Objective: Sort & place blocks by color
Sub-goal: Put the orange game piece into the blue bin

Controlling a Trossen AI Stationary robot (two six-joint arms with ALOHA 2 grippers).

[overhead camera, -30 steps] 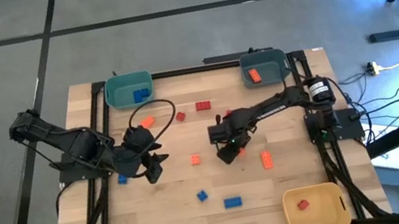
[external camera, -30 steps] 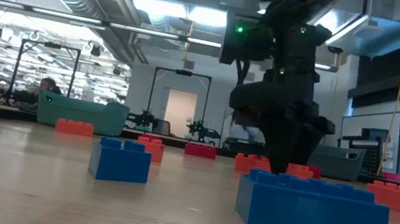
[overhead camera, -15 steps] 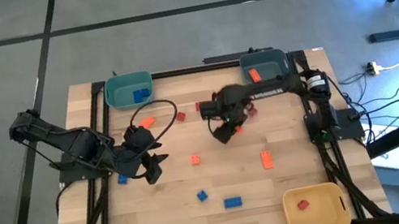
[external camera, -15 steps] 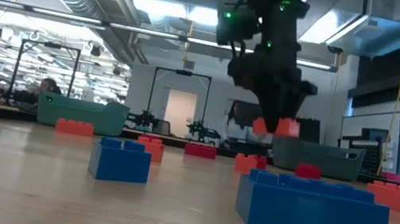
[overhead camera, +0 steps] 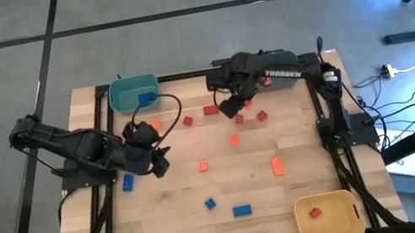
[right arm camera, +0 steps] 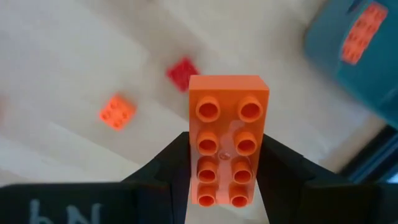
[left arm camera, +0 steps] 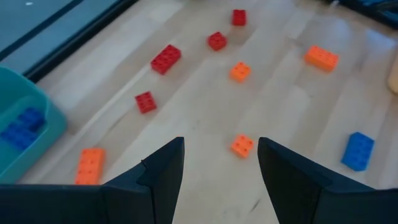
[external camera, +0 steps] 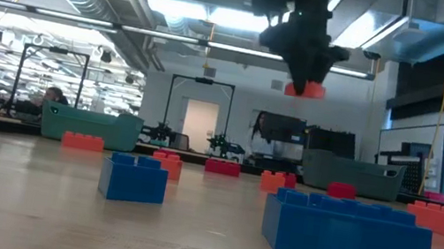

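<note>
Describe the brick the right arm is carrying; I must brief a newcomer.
Look near the grey-blue bin at the table's far edge, where the right gripper hangs above the wood. It grips an orange eight-stud brick, the only brick off the table.

1. Table [overhead camera: 184, 223]: pale wood planks, visible grain, smooth with a low sheen.
2. Table frame [overhead camera: 183, 76]: dark metal bars, matt.
3. Orange block [right arm camera: 227, 138]: moulded plastic, studded top, smooth and slightly glossy.
4. Blue block [external camera: 348, 231]: the same smooth plastic, soft sheen on its side walls.
5. Teal bin [overhead camera: 135, 92], grey-blue bin [overhead camera: 275, 69], yellow bin [overhead camera: 328, 215]: smooth plastic walls.
6. Right gripper [right arm camera: 227, 180] and left gripper [left arm camera: 221, 168]: dark matt fingers [left arm camera: 158, 180].
</note>
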